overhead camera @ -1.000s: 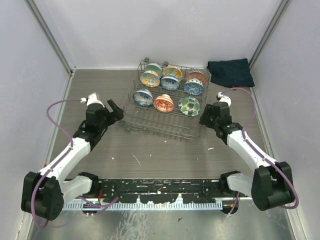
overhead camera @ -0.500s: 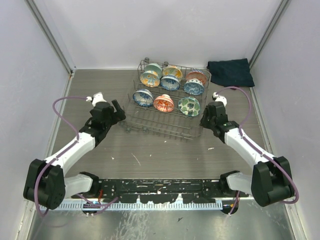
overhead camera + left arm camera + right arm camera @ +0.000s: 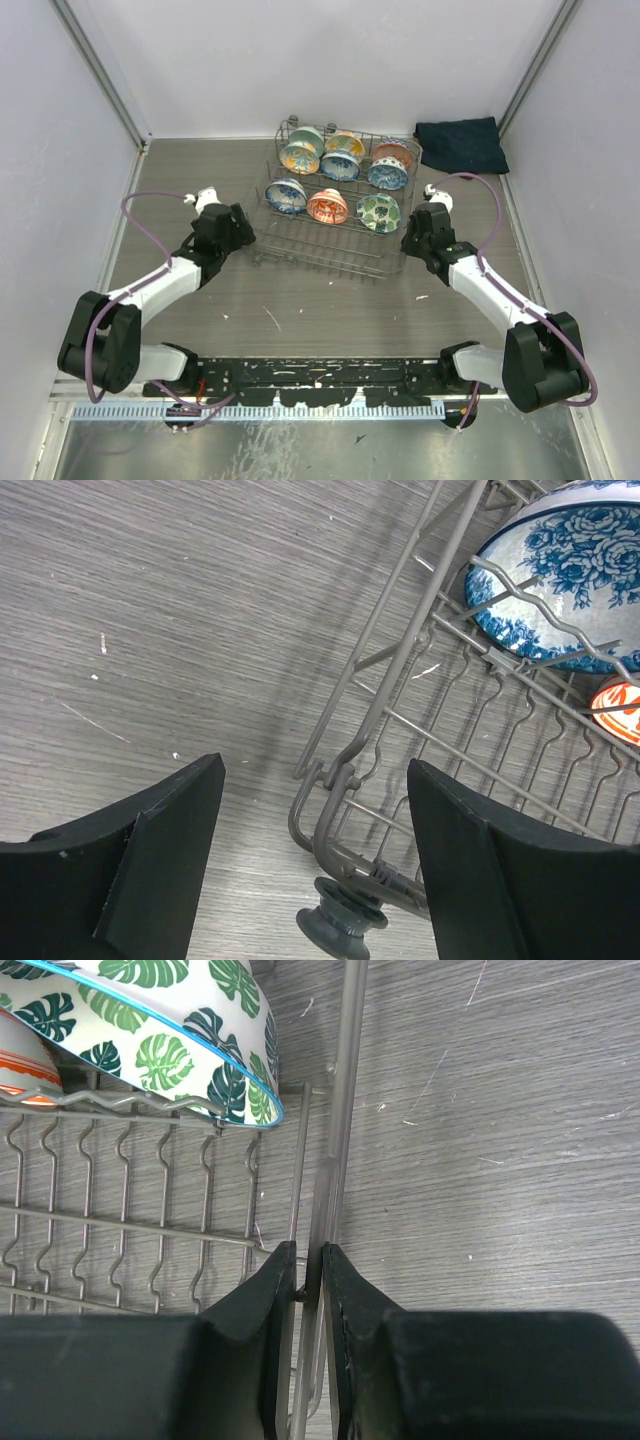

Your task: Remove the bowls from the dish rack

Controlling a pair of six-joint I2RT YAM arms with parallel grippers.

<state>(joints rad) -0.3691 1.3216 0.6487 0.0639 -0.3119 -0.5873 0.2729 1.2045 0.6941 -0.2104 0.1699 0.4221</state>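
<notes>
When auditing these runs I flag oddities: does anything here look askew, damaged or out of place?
Nothing looks spilled or broken; the bowls stand in rows in the dish rack. The odd part: the right gripper is pinched on the rack's edge wire, not a bowl, and the open left gripper straddles its corner.

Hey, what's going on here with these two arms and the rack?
The right claw is shut on a side wire of the dish rack, near the green-leaf bowl. The left claw is open around the rack's near left corner, near the blue floral bowl, not gripping. All the bowls in view sit in the rack; none is out yet.
</notes>
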